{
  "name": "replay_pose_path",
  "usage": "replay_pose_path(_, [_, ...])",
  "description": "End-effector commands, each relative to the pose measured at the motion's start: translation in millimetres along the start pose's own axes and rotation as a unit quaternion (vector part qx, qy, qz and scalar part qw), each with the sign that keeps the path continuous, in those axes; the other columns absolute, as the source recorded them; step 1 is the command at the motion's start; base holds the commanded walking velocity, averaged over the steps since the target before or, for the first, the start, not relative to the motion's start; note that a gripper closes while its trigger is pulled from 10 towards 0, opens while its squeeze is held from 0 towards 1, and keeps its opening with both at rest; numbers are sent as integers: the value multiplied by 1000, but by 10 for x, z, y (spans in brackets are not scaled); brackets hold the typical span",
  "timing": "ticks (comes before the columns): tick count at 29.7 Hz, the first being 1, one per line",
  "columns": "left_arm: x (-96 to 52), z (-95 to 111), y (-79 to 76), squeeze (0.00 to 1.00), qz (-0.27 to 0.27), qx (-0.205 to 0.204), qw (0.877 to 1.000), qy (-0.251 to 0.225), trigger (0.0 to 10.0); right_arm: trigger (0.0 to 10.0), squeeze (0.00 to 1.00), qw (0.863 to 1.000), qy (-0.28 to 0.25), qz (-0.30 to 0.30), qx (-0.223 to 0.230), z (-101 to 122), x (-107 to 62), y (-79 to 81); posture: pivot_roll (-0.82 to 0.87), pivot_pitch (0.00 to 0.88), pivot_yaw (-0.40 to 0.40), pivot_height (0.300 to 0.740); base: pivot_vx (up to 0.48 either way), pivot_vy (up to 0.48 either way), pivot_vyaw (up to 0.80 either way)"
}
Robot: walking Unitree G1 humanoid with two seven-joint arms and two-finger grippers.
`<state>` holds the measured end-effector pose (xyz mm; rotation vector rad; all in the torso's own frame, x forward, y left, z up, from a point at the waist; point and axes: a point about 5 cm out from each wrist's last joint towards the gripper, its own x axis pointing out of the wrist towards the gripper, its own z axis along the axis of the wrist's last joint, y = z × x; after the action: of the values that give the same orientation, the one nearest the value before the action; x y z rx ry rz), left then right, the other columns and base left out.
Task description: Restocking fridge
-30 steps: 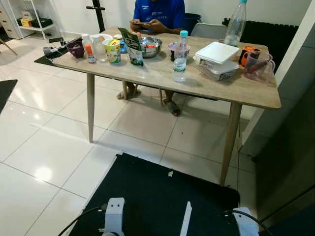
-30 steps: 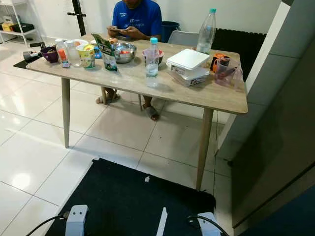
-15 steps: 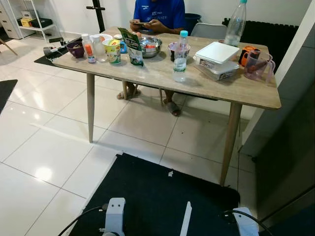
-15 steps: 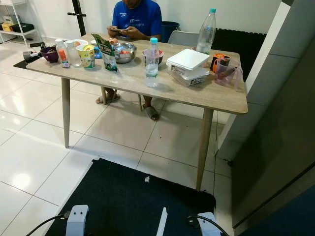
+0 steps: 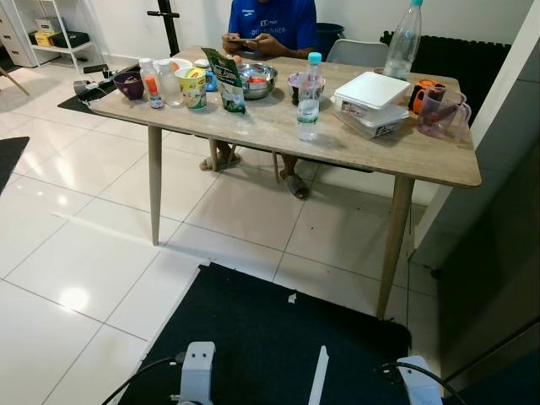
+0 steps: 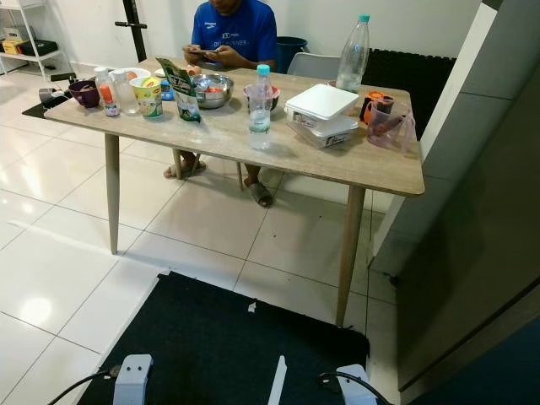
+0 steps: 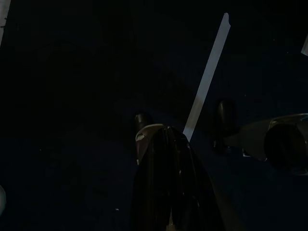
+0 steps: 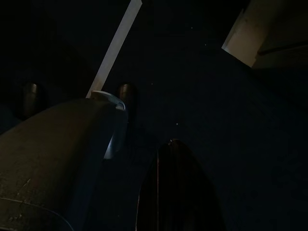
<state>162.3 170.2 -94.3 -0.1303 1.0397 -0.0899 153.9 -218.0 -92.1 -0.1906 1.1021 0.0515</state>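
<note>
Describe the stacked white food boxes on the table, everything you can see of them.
The food boxes are two shallow, square plastic containers, one stacked on the other and turned slightly askew. The top one has a plain white lid; the lower one looks clear with a label on its side. They rest on the wooden table, toward its right end, between the small water bottle and the pink jug.

Home dining area: food-laden table [image 5: 278, 126], tiled floor [image 5: 76, 245]

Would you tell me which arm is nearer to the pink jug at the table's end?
Right. The right arm hangs low, roughly below the pink jug; the left arm hangs farther across, toward the table's other end.
</note>
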Motion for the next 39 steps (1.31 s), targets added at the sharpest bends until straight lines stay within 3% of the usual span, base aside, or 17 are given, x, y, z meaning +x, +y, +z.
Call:
replay_pose_path(1, [9, 7, -37, 0, -7, 3, 1000, -1, 10000, 10000, 0, 1000, 2, -1, -7, -15, -1, 1, -12, 0, -7, 740, 0, 0, 0])
replay_pose_path(28, [-6, -23, 7, 0, -12, -21, 1000, 2, 10000, 10000, 0, 1000, 2, 3, -12, -15, 0, 4, -15, 0, -8, 740, 0, 0, 0])
replay_pose_path(39, [-5, -38, -13, 0, -20, -21, 1000, 4, 10000, 10000, 0, 1000, 2, 6, -20, -12, 1, 16, -17, 1, -3, 740, 306, 0, 0])
